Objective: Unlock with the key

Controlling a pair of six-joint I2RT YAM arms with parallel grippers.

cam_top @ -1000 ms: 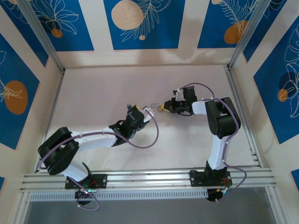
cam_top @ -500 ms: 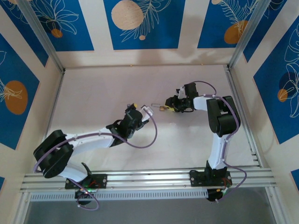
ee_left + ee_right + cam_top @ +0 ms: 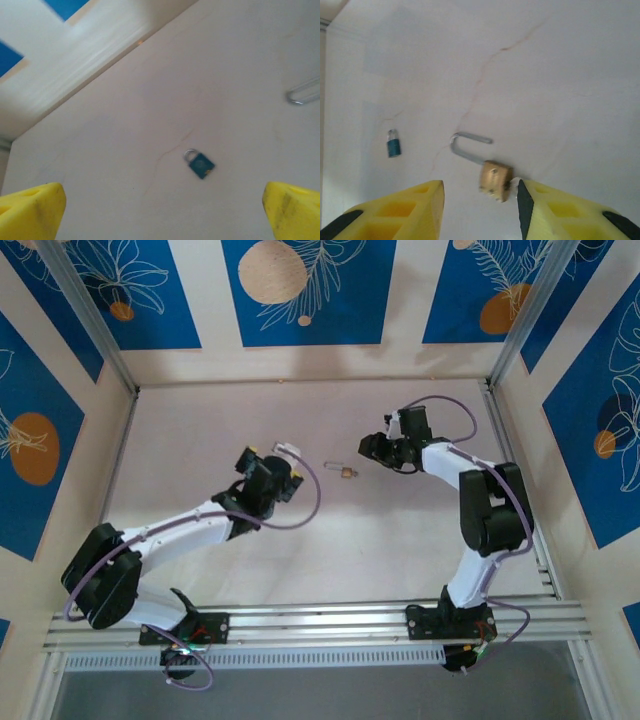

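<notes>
While left end effector point(image 3: 160, 210) and right end effector point(image 3: 479, 204) gape empty, padlock point(image 3: 495, 181) lies shackle point(image 3: 475, 138) pointing left.

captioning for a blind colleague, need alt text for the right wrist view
A brass padlock with its shackle swung open lies on a pale table, just ahead of the right gripper, whose yellow fingers are open. A small blue padlock lies farther left.
</notes>
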